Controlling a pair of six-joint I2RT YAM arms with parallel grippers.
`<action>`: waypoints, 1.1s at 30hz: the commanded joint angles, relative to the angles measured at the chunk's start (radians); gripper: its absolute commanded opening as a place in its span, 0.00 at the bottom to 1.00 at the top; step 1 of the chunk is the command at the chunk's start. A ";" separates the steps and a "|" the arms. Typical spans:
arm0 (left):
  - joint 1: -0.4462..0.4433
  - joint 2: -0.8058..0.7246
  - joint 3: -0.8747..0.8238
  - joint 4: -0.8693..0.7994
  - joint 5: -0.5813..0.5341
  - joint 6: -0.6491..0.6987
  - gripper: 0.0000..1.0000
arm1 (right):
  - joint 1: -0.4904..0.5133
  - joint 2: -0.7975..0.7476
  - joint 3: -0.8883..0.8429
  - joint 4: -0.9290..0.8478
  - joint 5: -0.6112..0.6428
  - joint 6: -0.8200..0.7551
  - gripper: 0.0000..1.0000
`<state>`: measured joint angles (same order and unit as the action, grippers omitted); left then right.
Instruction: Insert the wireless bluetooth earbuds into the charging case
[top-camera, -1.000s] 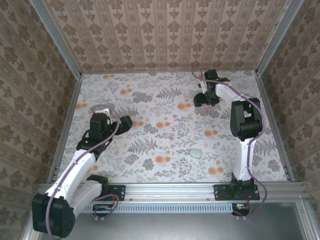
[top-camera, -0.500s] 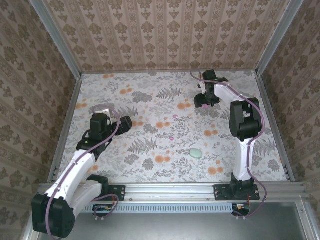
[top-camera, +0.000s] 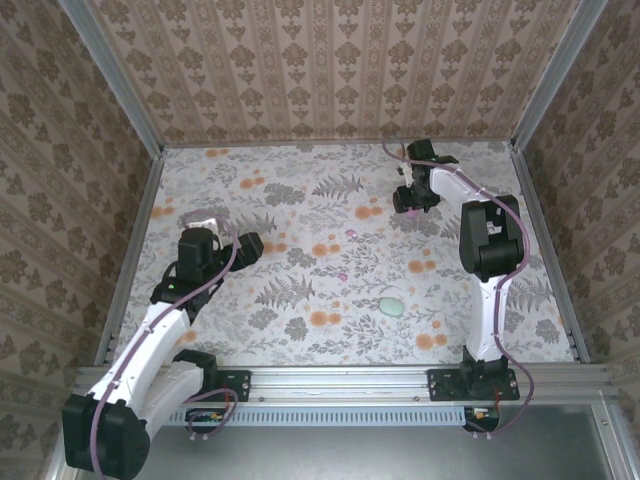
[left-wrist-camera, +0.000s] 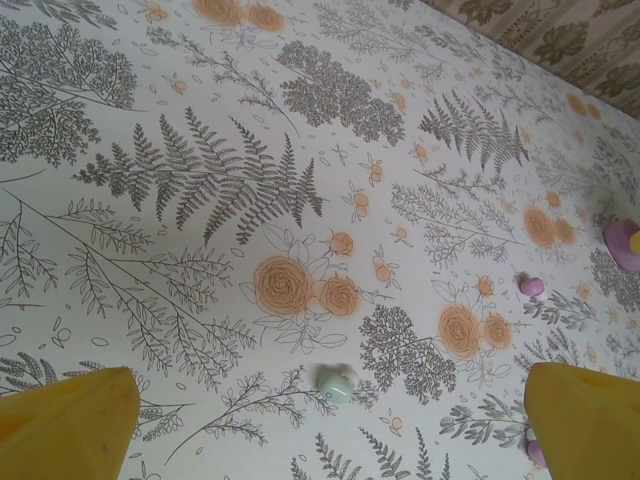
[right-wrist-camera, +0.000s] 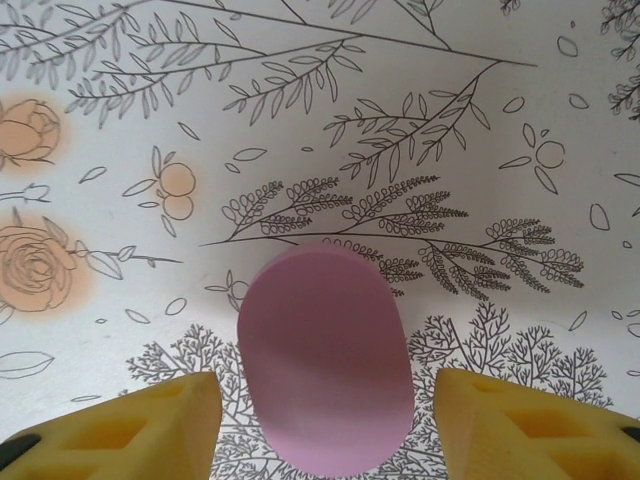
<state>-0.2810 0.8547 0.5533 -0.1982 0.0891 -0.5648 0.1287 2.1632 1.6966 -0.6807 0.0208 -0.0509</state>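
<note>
A pink pebble-shaped case (right-wrist-camera: 325, 360) lies closed on the floral table, at the back right. My right gripper (right-wrist-camera: 325, 425) is open and straddles it, one yellow finger (right-wrist-camera: 110, 430) on each side, with gaps to the case. In the top view this gripper (top-camera: 410, 203) covers the case. A pale greenish-white earbud (left-wrist-camera: 336, 384) lies just ahead of my open left gripper (left-wrist-camera: 325, 430), which holds nothing. A pinkish earbud (left-wrist-camera: 531, 286) lies farther off. From above, the two buds (top-camera: 343, 276) (top-camera: 350, 234) lie mid-table, right of the left gripper (top-camera: 255, 245).
A mint-green pebble case (top-camera: 391, 305) lies closed, nearer the front and right of centre. The pink case (left-wrist-camera: 622, 245) shows at the right edge of the left wrist view. Wallpapered walls (top-camera: 330, 70) enclose the table on three sides.
The right gripper has settled slightly over the pink case, so less pink shows from above. The left arm has barely moved.
</note>
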 joint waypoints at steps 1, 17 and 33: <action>-0.004 -0.023 0.009 -0.020 -0.021 0.016 1.00 | -0.004 0.029 0.026 -0.006 -0.007 -0.001 0.60; -0.004 -0.024 0.023 -0.038 -0.009 0.001 1.00 | -0.011 0.074 0.062 -0.031 -0.033 0.008 0.48; -0.005 -0.025 0.033 -0.050 0.004 -0.001 1.00 | -0.011 0.086 0.079 -0.042 -0.033 0.000 0.50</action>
<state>-0.2810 0.8421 0.5591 -0.2363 0.0826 -0.5652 0.1223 2.2414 1.7493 -0.6903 -0.0071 -0.0490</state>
